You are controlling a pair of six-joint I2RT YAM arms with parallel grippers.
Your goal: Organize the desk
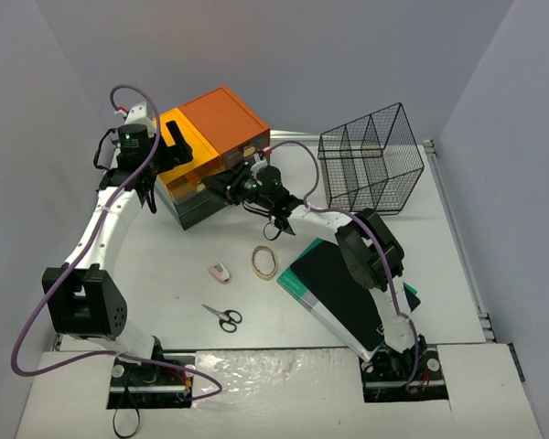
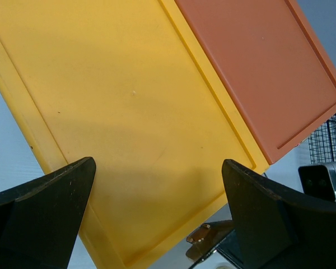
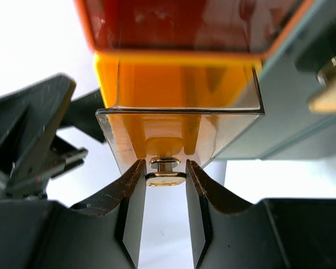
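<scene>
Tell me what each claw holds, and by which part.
The right claw pinches the yellow drawer by its brass knob; the left claw is open, empty.

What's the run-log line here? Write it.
left gripper: open, over yellow chest top | right gripper: shut on drawer knob | desk: scissors, eraser, roll of tape loose

Drawer chest (image 1: 224, 123) stands left of basket (image 1: 371, 157) on desk (image 1: 165, 270).

Robot lab: plain grey walls (image 1: 348, 55), bolted arms (image 1: 91, 238), white desk (image 1: 156, 265).
</scene>
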